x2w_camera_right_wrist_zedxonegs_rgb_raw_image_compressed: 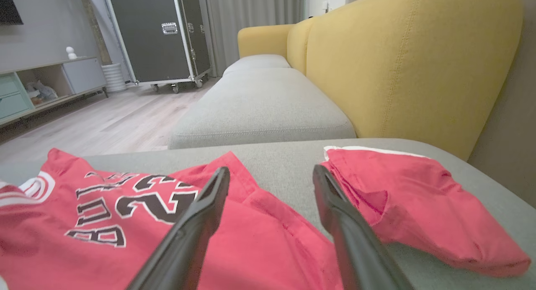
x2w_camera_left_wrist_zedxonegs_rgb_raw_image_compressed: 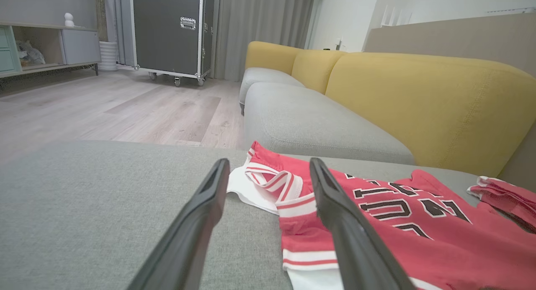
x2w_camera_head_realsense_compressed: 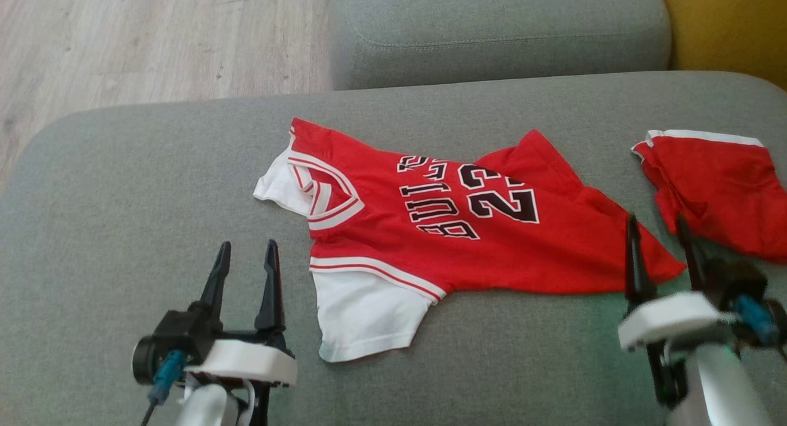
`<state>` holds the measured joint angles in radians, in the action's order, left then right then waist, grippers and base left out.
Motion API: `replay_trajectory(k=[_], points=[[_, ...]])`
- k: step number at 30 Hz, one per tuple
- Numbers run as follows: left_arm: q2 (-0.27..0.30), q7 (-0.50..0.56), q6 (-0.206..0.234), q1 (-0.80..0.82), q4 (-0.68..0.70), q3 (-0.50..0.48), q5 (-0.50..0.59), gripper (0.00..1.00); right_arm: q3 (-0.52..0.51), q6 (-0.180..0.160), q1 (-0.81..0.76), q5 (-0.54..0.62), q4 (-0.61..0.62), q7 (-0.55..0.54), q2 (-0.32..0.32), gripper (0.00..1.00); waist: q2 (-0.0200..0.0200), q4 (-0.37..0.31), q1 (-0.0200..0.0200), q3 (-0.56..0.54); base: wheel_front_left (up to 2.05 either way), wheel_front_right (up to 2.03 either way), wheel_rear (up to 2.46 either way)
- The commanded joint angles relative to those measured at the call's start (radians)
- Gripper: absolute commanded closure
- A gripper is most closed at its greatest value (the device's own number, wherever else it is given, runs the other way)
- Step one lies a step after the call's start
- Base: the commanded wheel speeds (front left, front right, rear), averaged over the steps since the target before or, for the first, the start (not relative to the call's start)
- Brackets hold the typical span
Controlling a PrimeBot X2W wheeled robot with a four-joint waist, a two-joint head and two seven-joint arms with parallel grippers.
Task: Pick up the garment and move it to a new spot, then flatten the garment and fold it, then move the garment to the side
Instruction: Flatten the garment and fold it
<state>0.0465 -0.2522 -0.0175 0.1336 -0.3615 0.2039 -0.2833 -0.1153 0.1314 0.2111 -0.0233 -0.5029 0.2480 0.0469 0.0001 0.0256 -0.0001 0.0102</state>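
The jersey [x2w_camera_head_realsense_compressed: 430,229] lies face up in the middle of the head view on the grey cushion [x2w_camera_head_realsense_compressed: 123,186]. Its long axis runs left to right across the frame, with the collar and white sleeves at the left and the hem at the right. It isn't flat. The hem is rumpled into folds toward the right, and the upper sleeve is bunched by the collar.

Your left gripper [x2w_camera_head_realsense_compressed: 247,244] sits at the lower left, just beside the lower white sleeve and clear of it. Its fingers are spread wide with nothing between them. In the left wrist view the collar shows through the gap of the left gripper [x2w_camera_left_wrist_zedxonegs_rgb_raw_image_compressed: 269,161], and the jersey [x2w_camera_left_wrist_zedxonegs_rgb_raw_image_compressed: 439,239] runs off to the right.

Your right gripper [x2w_camera_head_realsense_compressed: 655,218] is at the lower right, with its left finger over the hem's pointed corner. Its jaws are spread too and hold nothing. The right wrist view shows mostly jersey between the fingers of the right gripper [x2w_camera_right_wrist_zedxonegs_rgb_raw_image_compressed: 270,168], with more of it to their left.

So each arm is nearest its own end, left for sleeve and collar, right for hem. I judge that flattening comes next, pulling the two ends apart along that axis.

Mind the red cloth [x2w_camera_head_realsense_compressed: 713,186] at the right edge. It lies just beside the right fingers and could be caught by mistake.
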Motion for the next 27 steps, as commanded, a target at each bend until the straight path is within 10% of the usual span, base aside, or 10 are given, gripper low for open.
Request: replay_trajectory(k=[1, 27], points=[[0.004, -0.010, 0.002, 0.021, 0.030, -0.023, -0.006, 0.00, 0.027, -0.001, -0.003, 0.000, 0.053, 0.013, 0.003, 0.00, -0.0001, 0.004, 0.0001, 0.002, 0.00, 0.00, 0.00], [0.024, 0.308, -0.069, 0.054, -0.145, 0.132, -0.034, 0.00, 0.047, -0.001, -0.025, -0.065, 0.125, 0.014, 0.003, 0.00, -0.0001, -0.047, 0.0001, 0.064, 0.00, 0.00, 0.00]])
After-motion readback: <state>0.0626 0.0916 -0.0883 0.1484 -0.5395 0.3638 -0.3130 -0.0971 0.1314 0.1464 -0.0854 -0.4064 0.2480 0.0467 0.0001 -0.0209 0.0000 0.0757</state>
